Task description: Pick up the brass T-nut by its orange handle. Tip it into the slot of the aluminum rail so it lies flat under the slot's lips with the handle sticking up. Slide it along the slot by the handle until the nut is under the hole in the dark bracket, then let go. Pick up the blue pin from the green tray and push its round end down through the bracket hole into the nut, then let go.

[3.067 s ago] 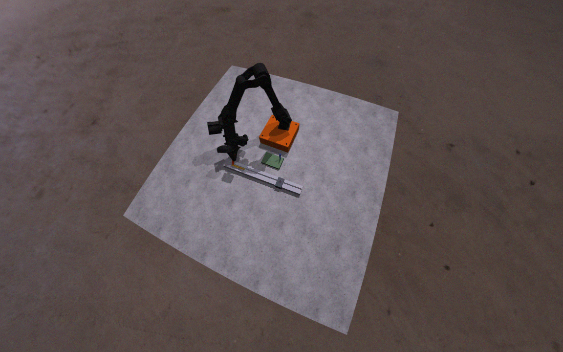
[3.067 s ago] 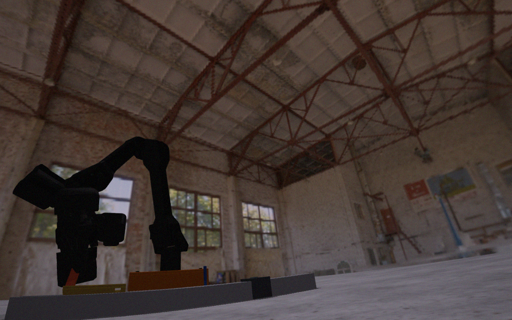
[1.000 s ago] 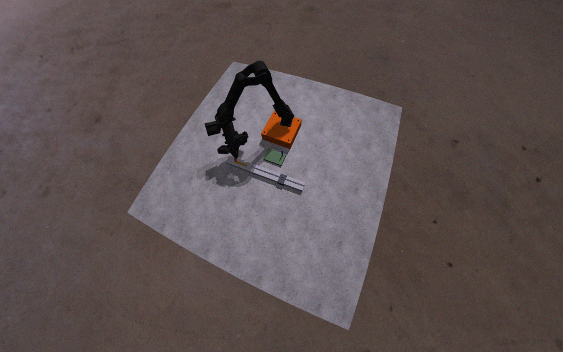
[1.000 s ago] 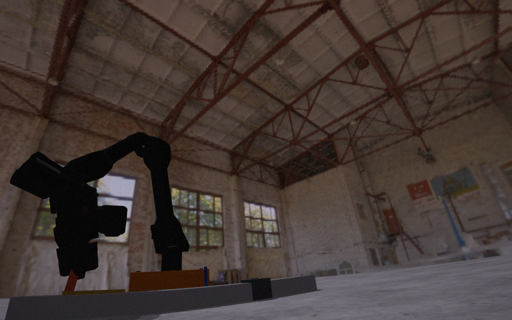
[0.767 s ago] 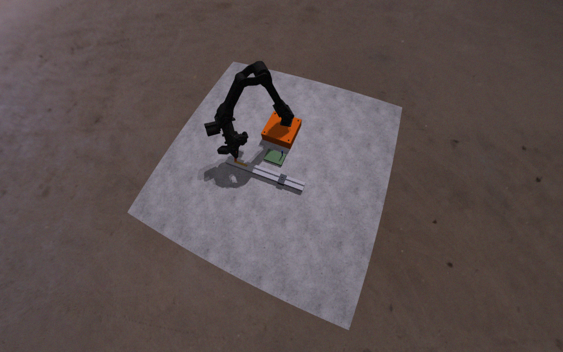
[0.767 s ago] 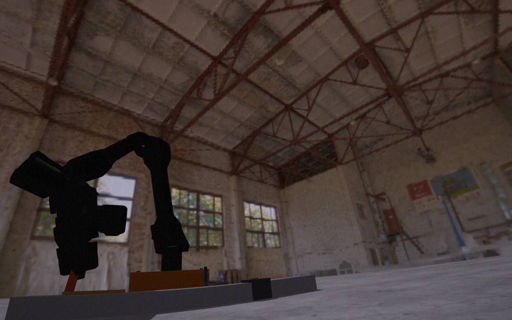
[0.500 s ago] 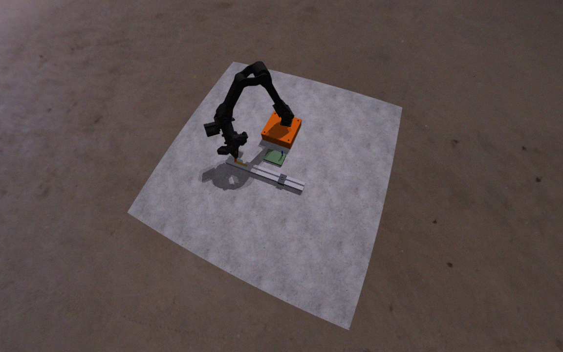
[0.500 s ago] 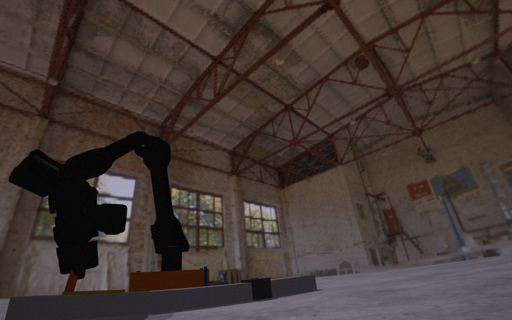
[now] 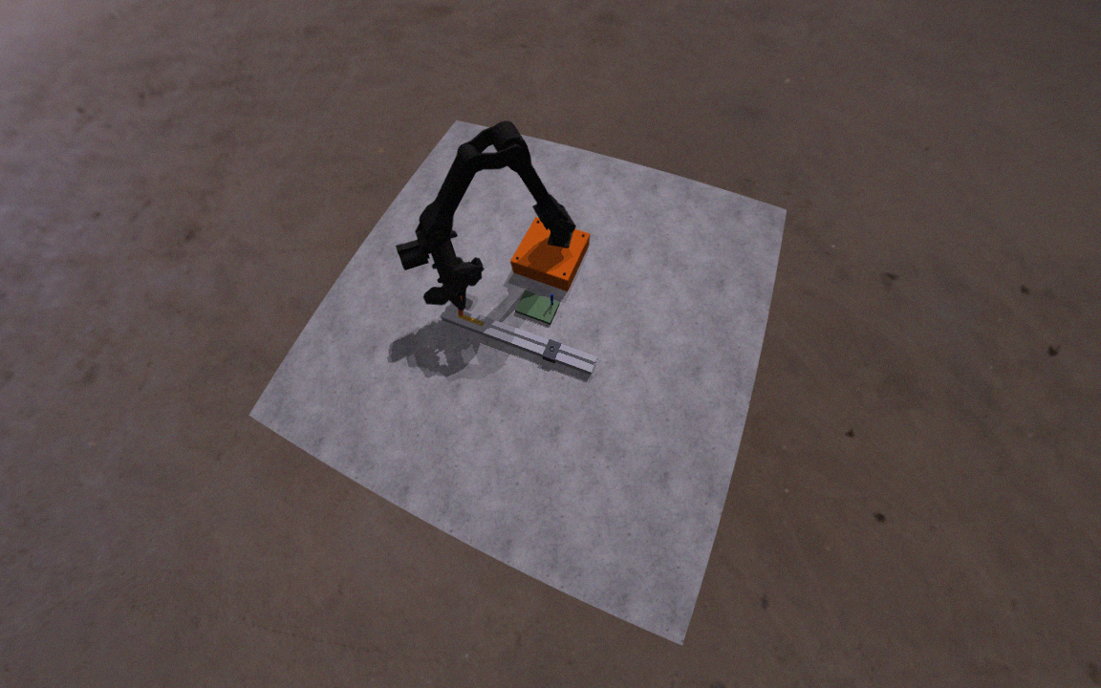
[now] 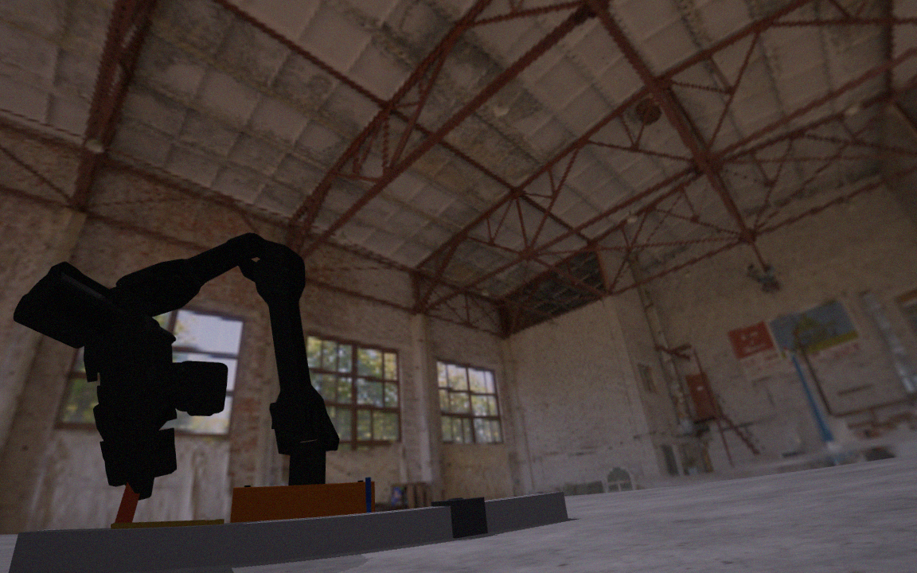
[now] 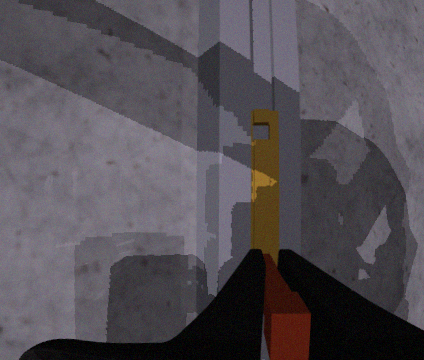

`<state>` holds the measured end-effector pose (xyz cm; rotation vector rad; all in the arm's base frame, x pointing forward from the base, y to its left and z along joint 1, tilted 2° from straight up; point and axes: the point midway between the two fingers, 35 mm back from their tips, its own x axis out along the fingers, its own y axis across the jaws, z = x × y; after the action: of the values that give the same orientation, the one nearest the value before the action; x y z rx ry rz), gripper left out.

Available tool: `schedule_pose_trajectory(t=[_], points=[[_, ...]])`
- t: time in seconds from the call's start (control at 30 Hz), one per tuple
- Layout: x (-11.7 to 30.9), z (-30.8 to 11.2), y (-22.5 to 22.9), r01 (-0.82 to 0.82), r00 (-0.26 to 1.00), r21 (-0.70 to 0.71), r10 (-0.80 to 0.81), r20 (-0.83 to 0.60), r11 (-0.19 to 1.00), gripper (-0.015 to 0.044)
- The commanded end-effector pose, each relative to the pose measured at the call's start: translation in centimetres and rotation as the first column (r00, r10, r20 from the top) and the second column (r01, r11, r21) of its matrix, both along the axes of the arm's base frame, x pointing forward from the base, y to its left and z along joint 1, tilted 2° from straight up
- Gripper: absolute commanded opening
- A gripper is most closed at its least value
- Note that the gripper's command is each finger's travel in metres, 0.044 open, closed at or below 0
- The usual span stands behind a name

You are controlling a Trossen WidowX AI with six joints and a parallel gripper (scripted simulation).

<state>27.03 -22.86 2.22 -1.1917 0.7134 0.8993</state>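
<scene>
- My gripper (image 9: pixel 461 309) (image 10: pixel 138 491) (image 11: pixel 268 260) is closed on the orange handle (image 9: pixel 461 313) (image 10: pixel 126 504) (image 11: pixel 290 327), which leans as it rises from the nut
- The brass T-nut (image 9: pixel 472 319) (image 10: pixel 169 524) (image 11: pixel 265 220) lies lengthwise over the slot of the aluminum rail (image 9: pixel 517 341) (image 10: pixel 376 531) (image 11: pixel 289 200), near one end
- So the pick-up is done; the tipping-in looks under way, since a strip of brass shows above the rail's top in the exterior view. I cannot tell whether any edge is under a lip
- Left to do: seat it flat, slide it to the dark bracket (image 9: pixel 550 354) (image 10: pixel 469 516), well along the rail, and let go
- The blue pin (image 9: pixel 550 299) (image 10: pixel 368 495) stands upright at the green tray (image 9: pixel 531 308), its whole part of the job untouched
</scene>
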Motion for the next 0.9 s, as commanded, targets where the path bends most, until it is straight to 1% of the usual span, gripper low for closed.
schedule_pose_trajectory(t=[0.0,0.87], points=[[0.02,-0.07,-0.02,0.003,1.000,0.004,-0.003,-0.017,1.000,-0.0150],[0.37,0.05,-0.06,0.005,0.996,0.014,-0.004,-0.084,1.000,-0.0150]])
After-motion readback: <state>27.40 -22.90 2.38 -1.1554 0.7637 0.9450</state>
